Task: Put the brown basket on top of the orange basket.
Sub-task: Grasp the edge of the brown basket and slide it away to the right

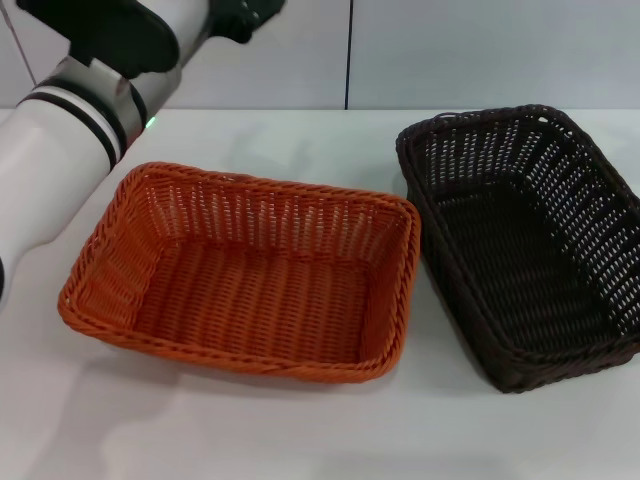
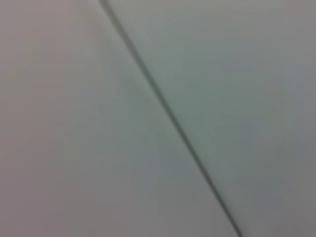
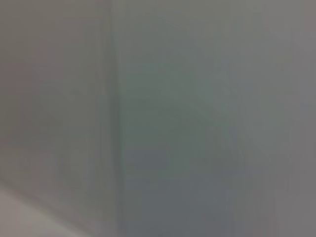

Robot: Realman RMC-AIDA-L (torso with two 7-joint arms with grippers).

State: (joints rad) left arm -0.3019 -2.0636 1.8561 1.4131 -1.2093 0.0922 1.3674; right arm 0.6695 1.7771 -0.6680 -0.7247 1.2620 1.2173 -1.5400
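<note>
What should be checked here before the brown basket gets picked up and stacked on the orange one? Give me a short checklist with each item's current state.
1. The orange basket is empty and sits upright on the table: ok.
2. The brown basket is empty and upright, on the robot's right of the orange one: ok.
3. The two baskets stand side by side, touching or all but touching at the orange one's back right corner: ok.
4. Brown basket is fully in the head view: not ok, its right edge is cut off by the frame.
5. Left hand position and opening: position well above the table, opening cannot tell; only the left arm shows, raised at the far left.
6. Right hand near the brown basket: cannot tell; it is in no view.
</note>
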